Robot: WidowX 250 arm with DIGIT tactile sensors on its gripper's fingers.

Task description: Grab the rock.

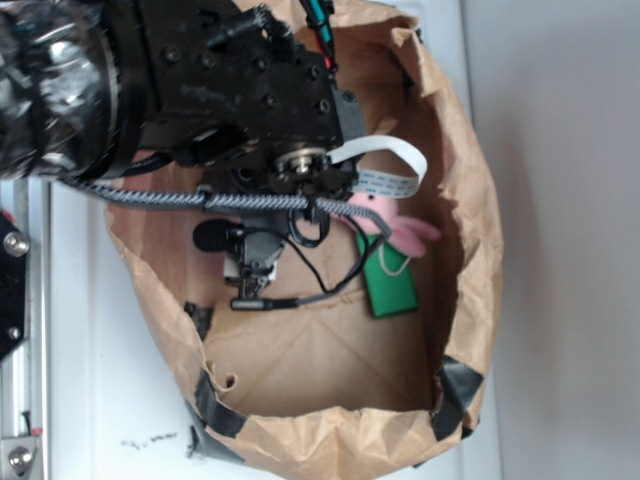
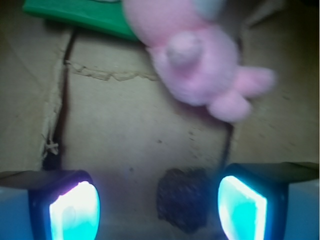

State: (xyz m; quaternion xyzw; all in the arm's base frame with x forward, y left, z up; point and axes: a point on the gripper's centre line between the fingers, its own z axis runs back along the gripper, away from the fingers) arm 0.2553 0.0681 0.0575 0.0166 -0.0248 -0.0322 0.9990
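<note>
Dark grey-brown speckled rock point(image 2: 182, 205) beside glowing cyan fingertips point(image 2: 242, 210) (tinged purple on one edge); above it, pink plush bunny point(image 2: 200, 65) and green block point(image 2: 80, 15).

Looks like a lab test bench from where I sit: white tabletop point(image 1: 90, 340) with a bolted aluminium rail point(image 1: 18, 400) at its edge. An improvised, tape-patched brown paper bag point(image 1: 470, 230) serves as workspace, holding odd props: pink plush bunny point(image 2: 200, 60), green block point(image 1: 392, 285).
</note>
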